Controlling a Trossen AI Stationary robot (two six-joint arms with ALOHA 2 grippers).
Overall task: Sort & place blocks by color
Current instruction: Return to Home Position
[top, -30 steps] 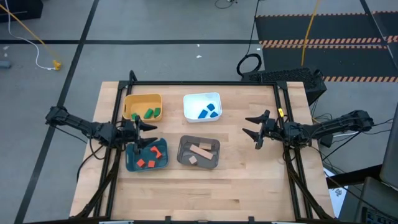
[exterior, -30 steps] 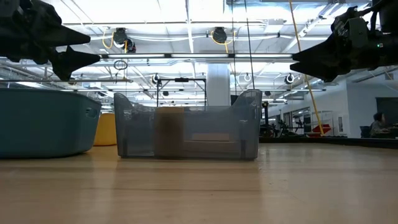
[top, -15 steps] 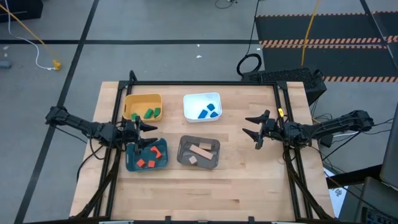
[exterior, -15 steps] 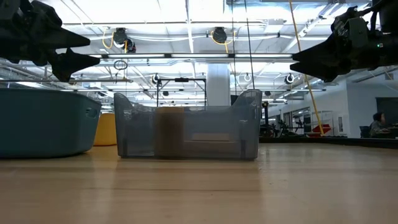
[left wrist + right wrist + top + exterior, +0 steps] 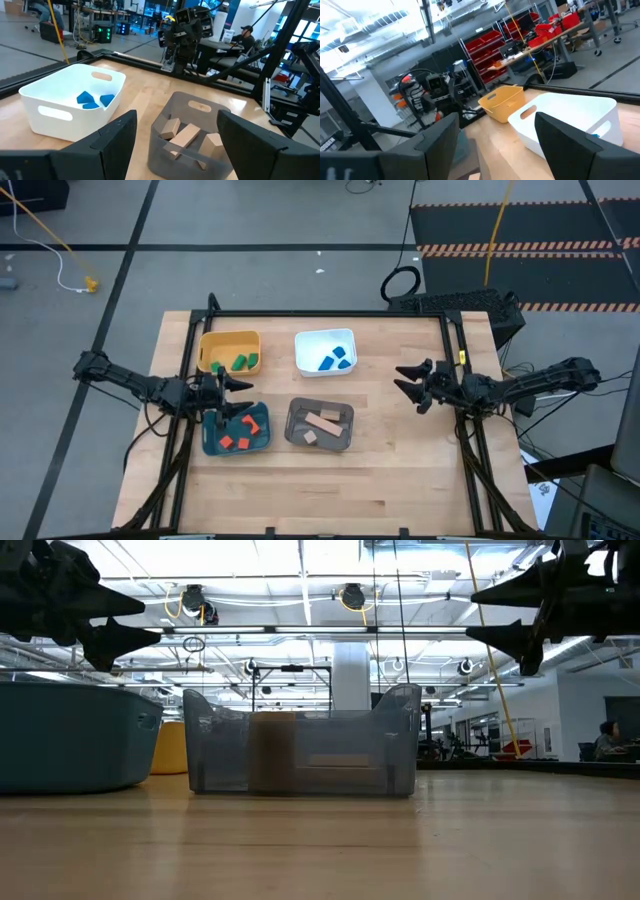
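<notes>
Every block lies in a bin. Green blocks [image 5: 241,362] sit in the yellow bin [image 5: 213,342]. Blue ones [image 5: 333,361] are in the white bin [image 5: 310,340], red-orange ones [image 5: 240,436] in the teal bin [image 5: 208,442], and tan wood pieces [image 5: 321,424] in the grey bin [image 5: 296,408]. My left gripper [image 5: 243,396] hovers open over the teal bin's far edge, holding nothing. My right gripper [image 5: 400,378] hangs open above bare table, right of the white and grey bins. In the left wrist view the tan blocks [image 5: 186,135] and blue blocks [image 5: 91,99] show beyond my left gripper's fingers.
The four bins form a two-by-two group on the table's left half. Bare wood [image 5: 400,460] stretches over the right half and along the near edge. A dark frame [image 5: 330,313] borders the table's far and side edges. A person sits far off in the room [image 5: 607,738].
My right gripper has risen and tipped up from a downward slant to about level, shifting slightly toward the table's far edge. It has stayed open.
</notes>
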